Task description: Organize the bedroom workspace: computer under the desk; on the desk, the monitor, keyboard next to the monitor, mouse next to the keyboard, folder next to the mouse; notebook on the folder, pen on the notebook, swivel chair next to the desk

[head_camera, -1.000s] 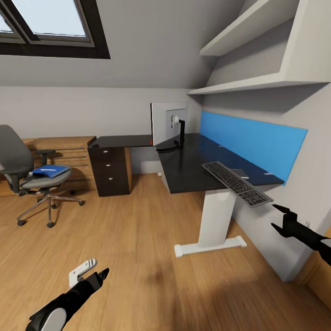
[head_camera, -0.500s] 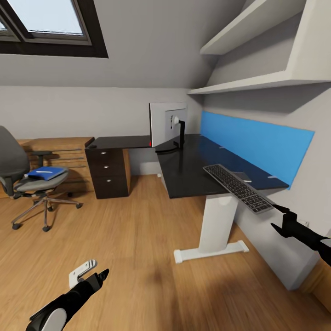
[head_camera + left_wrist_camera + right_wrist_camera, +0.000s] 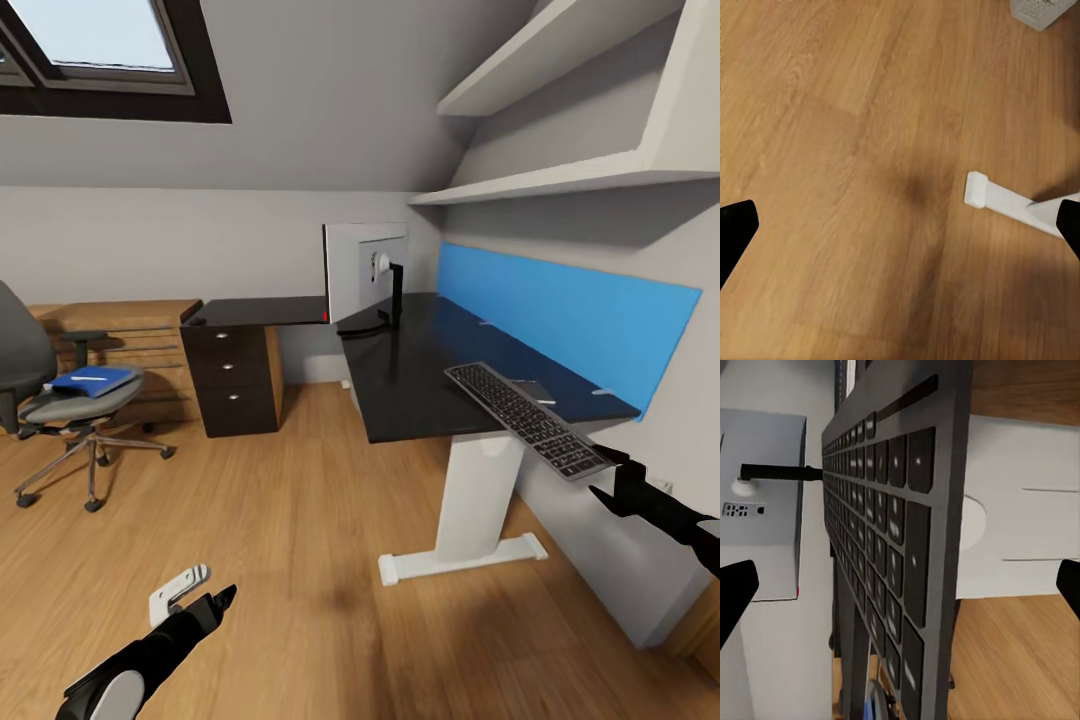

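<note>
The black desk (image 3: pixel 400 370) carries the monitor (image 3: pixel 360 270), white back toward me. The dark keyboard (image 3: pixel 520 412) sits tilted over the desk's front edge, its near end jutting out to my right gripper (image 3: pixel 606 474). That gripper is open, and the keyboard (image 3: pixel 885 547) fills the space ahead between its spread fingers; I cannot tell whether they touch. At the left stands the swivel chair (image 3: pixel 30 370) with the blue folder (image 3: pixel 100 382) and a white pen (image 3: pixel 86 379) on its seat. My left gripper (image 3: pixel 205 588) hangs open over the floor. Only a corner of the computer shows; mouse and notebook are out of view.
A black drawer unit (image 3: pixel 235 375) stands under the desk's left wing, beside a wooden chest (image 3: pixel 130 340). The white desk leg (image 3: pixel 470 500) and its foot (image 3: pixel 1009 201) rest on the wood floor. Beyond the foot is a pale grey corner of the computer. White shelves (image 3: pixel 560 180) hang above.
The camera has moved forward and rightward, so the chair slid left in the picture. The keyboard's near end now reaches my right gripper. Both grippers keep their pose.
</note>
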Controlling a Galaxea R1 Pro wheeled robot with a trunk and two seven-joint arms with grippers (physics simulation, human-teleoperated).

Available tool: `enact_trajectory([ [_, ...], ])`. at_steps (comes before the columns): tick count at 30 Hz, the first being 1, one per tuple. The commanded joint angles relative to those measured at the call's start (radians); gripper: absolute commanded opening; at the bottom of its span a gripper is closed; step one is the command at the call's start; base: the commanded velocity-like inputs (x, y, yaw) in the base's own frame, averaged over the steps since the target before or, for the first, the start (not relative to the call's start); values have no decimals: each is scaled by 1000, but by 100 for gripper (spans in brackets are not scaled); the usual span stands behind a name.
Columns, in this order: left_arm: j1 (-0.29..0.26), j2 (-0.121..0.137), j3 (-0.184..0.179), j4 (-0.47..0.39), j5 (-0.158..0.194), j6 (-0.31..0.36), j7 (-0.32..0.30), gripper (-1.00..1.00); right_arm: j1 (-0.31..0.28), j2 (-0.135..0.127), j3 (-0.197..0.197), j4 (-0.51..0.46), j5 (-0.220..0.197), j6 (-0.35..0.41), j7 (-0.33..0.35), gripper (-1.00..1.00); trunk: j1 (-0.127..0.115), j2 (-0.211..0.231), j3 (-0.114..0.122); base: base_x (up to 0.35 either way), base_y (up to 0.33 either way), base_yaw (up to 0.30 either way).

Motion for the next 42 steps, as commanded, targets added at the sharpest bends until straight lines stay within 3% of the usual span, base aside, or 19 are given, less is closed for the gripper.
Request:
enact_trajectory([
  [1, 0, 1, -1, -2, 11, 1, 10, 100, -1, 0, -8, 1, 4, 5, 1, 100, 0, 0, -1, 20, 0, 0],
  [9, 0, 0, 2, -6, 12, 1, 12, 100, -1, 0, -8, 1, 4, 5, 1, 100, 19, -35, -17, 5, 0, 0],
  [42, 0, 4, 4, -2, 12, 3, 9, 100, -1, 1, -8, 1, 4, 4, -1, 100, 19, -35, -17, 14, 0, 0],
])
